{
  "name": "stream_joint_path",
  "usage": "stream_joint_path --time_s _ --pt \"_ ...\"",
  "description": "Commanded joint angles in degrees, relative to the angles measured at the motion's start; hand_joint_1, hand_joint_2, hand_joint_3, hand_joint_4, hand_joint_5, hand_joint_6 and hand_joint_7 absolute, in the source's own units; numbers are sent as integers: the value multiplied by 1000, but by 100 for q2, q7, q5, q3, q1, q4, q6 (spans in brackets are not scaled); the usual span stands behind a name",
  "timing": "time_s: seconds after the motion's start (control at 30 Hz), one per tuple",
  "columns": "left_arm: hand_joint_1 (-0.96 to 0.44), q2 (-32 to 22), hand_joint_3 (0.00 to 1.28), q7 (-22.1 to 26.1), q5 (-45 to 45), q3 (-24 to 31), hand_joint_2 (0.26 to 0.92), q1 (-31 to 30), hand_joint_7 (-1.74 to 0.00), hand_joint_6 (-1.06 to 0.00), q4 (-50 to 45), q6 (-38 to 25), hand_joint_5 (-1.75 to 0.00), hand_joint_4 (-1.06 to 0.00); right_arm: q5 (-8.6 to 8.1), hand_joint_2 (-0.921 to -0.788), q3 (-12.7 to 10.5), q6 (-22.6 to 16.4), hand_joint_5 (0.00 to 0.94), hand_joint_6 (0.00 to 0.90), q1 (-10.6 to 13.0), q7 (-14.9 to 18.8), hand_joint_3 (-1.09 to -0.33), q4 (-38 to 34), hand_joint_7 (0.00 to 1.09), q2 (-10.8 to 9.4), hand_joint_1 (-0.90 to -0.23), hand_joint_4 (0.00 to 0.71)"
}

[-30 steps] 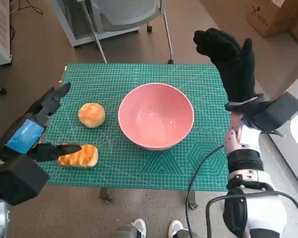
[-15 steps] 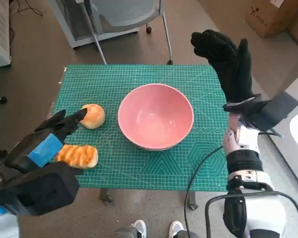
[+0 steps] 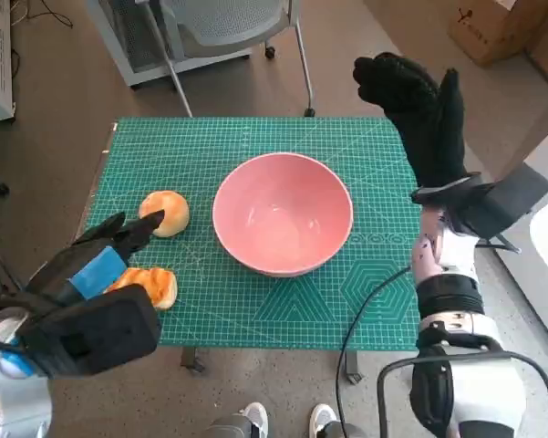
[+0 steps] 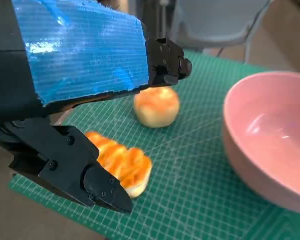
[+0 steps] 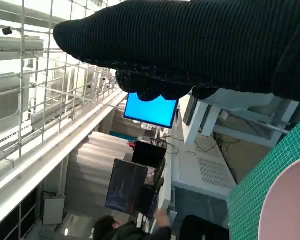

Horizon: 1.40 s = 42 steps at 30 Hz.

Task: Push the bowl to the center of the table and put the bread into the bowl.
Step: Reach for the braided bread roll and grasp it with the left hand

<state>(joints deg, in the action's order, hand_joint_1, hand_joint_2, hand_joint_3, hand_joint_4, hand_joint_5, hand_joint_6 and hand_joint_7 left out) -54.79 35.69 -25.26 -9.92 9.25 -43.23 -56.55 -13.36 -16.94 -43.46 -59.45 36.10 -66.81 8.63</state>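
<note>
Change: left hand has dropped from a raised, spread pose beside the table to hover low over the two breads; bowl, breads and right hand stay as they were.
Left fingers: spread wide, holding nothing; the long bread lies just under and between them, the round bun just past the upper fingertip, neither touched as far as I can tell.
Why so: a judgement, the fingers bracket the long bread to close on it.
Bowl: beyond the fingertips toward the middle of the green mat, already roughly central, so the push looks done.
Right hand: lifted clear beside the bowl's right side, fingers apart, holding nothing.
Hidden: the left hand covers part of the long bread in the head view; right fingers cover much of the top of the right wrist view; a person there is dim and cut off.
</note>
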Motion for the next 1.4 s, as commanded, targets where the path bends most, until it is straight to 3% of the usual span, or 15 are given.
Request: stream_joint_path --time_s 0.03,0.57,0.87,1.2,1.4 --pt "8 -8 11 -61 -137 -165 662 90 -8 -195 275 83 -8 -41 14 -921 20 89 4 374 192 -38 -688 -77 11 11 -694 218" --pt "-6 159 13 -228 -931 -1061 673 366 -13 -240 1352 70 -9 -74 -25 -921 -17 257 5 376 206 -96 -681 -45 8 59 -712 226" --pt "-27 564 13 -468 -1576 -1579 677 540 -19 -282 2356 174 -12 -111 -69 -921 -53 289 5 379 238 -64 -657 -11 7 35 -715 231" --pt "0 1012 21 -587 -1769 -1655 696 627 -27 -348 3086 460 -22 -181 -95 -921 -62 292 3 379 252 28 -656 28 5 85 -704 232" --pt "31 1076 31 -494 -1765 -1581 710 572 -25 -403 3152 699 -32 -285 -137 -921 -84 296 3 378 266 104 -654 69 4 83 -703 232"
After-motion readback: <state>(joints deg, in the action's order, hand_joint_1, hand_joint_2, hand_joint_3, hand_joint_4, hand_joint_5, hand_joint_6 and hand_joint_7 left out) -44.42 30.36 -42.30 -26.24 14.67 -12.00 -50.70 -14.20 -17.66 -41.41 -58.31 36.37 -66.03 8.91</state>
